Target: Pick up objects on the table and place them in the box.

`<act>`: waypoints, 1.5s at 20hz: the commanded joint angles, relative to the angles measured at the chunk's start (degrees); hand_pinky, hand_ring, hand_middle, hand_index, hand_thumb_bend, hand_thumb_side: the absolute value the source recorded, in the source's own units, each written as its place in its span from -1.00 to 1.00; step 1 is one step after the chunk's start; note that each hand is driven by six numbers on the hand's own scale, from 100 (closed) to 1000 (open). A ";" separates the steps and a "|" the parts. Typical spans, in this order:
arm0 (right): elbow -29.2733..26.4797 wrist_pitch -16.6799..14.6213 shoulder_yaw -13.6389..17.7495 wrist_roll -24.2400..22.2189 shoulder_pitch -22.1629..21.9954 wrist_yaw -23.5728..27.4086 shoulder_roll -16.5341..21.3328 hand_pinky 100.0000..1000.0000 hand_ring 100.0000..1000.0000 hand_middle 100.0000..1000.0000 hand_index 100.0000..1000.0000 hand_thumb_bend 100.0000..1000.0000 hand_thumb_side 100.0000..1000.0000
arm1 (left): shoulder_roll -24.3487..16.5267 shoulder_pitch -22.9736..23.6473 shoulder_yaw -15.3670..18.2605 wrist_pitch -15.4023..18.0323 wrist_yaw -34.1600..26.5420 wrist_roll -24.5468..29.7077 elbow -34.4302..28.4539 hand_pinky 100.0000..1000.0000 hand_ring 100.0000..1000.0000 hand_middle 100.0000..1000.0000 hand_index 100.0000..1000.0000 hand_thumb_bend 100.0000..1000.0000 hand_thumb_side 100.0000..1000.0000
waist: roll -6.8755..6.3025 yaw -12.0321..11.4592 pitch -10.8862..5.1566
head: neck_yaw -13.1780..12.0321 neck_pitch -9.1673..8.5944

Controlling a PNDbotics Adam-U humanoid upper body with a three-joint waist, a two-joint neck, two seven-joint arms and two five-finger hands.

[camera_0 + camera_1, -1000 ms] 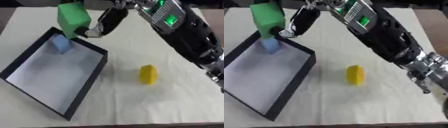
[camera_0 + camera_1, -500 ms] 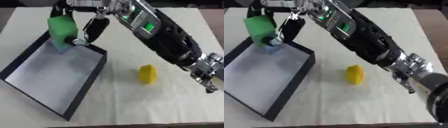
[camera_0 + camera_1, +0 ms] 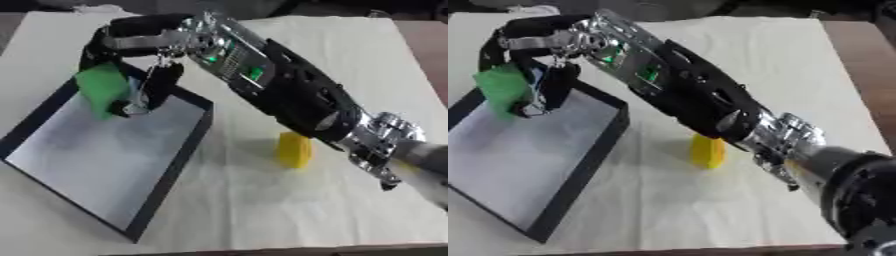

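My right hand [image 3: 140, 65] reaches from the right across the table and is shut on a green block [image 3: 103, 89], holding it over the far end of the black-rimmed box [image 3: 179, 155]. The fingers hang down beside the block over the box's pale floor. A light blue block seen earlier in the box's far corner is hidden behind the green block and my hand. A yellow block [image 3: 294, 149] stands on the cloth to the right of the box, under my forearm. My left hand is out of sight.
A cream cloth [image 3: 289, 210] covers the table. The box lies askew at the left, its near corner [image 3: 131, 235] pointing toward me. Brown table edge [image 3: 868, 65] shows at the right.
My right hand has carried the green block leftward and down, from above the box's far rim to over the inside of the box. The view has also shifted.
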State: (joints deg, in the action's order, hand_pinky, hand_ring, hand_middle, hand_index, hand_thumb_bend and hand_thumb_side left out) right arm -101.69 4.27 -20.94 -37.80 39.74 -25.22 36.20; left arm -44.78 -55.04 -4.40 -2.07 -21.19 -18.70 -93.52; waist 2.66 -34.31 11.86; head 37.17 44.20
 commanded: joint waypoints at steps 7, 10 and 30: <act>3.47 -2.85 -1.41 -0.97 -0.44 -5.94 -1.79 0.48 0.01 -0.22 0.18 -0.85 -0.69 | -0.79 -1.43 0.83 -0.04 0.29 -0.05 0.02 0.68 0.36 0.57 0.61 -0.83 -0.06 | 0.66 -0.71 0.37 | 1.21 -0.09; 4.45 -4.14 -1.76 -0.98 -0.83 -7.63 -2.00 0.54 0.15 -0.10 0.29 -0.80 -0.63 | -0.80 -1.36 0.90 0.02 0.25 -0.13 -0.01 0.68 0.35 0.56 0.61 -0.82 -0.06 | 0.68 -0.78 0.42 | 1.29 -0.09; -0.35 -6.97 2.33 -2.94 -1.12 -2.19 0.09 1.00 0.73 0.66 0.96 -0.39 -0.56 | -1.22 -0.64 1.09 0.11 0.43 -0.41 0.41 0.69 0.31 0.55 0.61 -0.84 -0.04 | 0.47 -0.19 0.61 | 1.09 -0.09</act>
State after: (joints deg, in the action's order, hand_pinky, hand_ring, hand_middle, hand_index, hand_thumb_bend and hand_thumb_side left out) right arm -100.31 -3.20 -19.68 -40.96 37.75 -28.74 34.69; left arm -44.30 -54.94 -4.19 -1.98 -21.11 -18.83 -92.93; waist 3.02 -34.52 12.41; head 38.38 44.21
